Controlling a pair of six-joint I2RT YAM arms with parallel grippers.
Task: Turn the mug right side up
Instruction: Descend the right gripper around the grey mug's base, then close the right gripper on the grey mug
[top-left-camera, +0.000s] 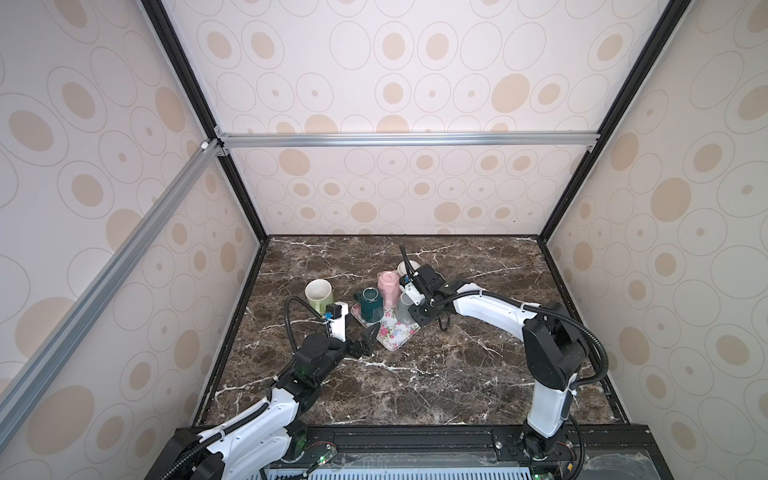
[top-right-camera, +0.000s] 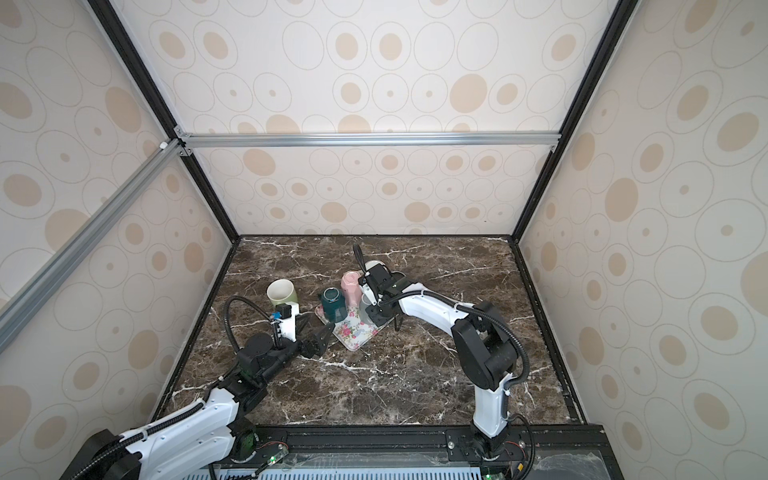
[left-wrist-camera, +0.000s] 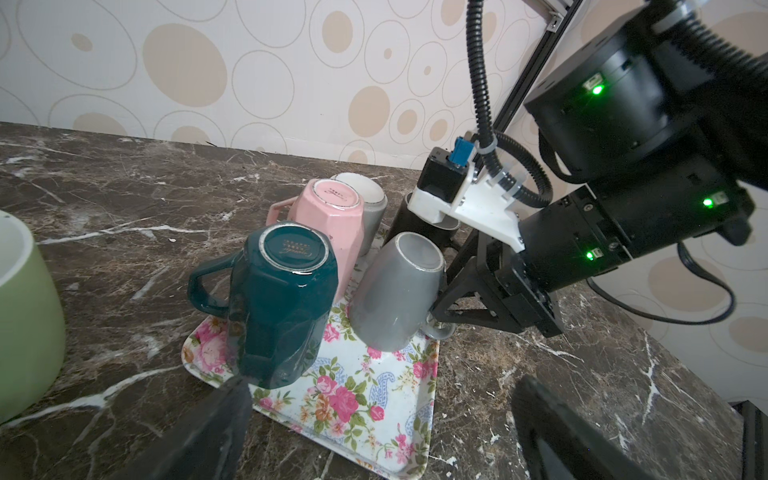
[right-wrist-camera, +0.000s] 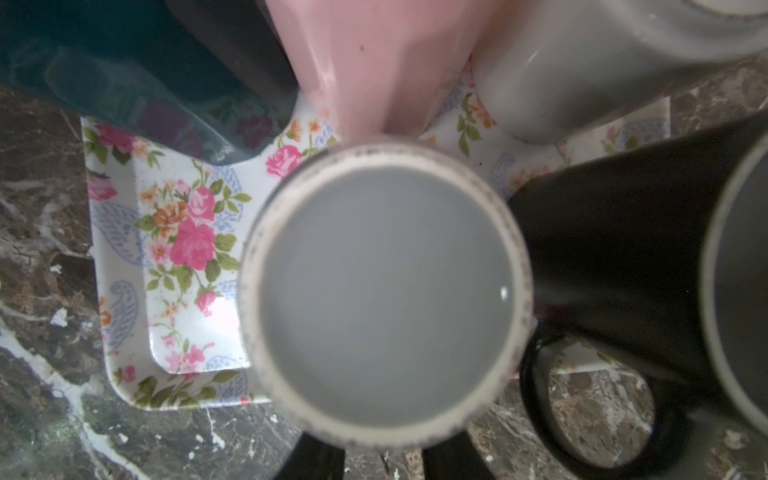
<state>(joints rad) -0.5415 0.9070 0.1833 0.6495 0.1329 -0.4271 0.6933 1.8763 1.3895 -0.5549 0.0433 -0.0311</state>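
Right hand is low beside the grey mug, fingertips aimed at its handle, which sticks out toward that arm, likely the reason for coming in from this side. Whether the fingers have clamped the handle or only flank it I cannot tell, since the mug's base fills the wrist view. Grey mug stands base up on the flowered tray, on the side toward the right arm, so the turn is not yet done. Left hand spread wide, grasping nothing, just beside the tray's near edge, probably held clear of the work. Count: six mugs. Base up on the tray: grey mug, teal mug, pink mug, far grey mug. That makes four, packed close, so a lift likely wants to go straight up. Black mug just beside the grey mug at the tray's edge; which way up I cannot tell. Green mug alone on the bench, mouth up, off the tray. One tray, two hands
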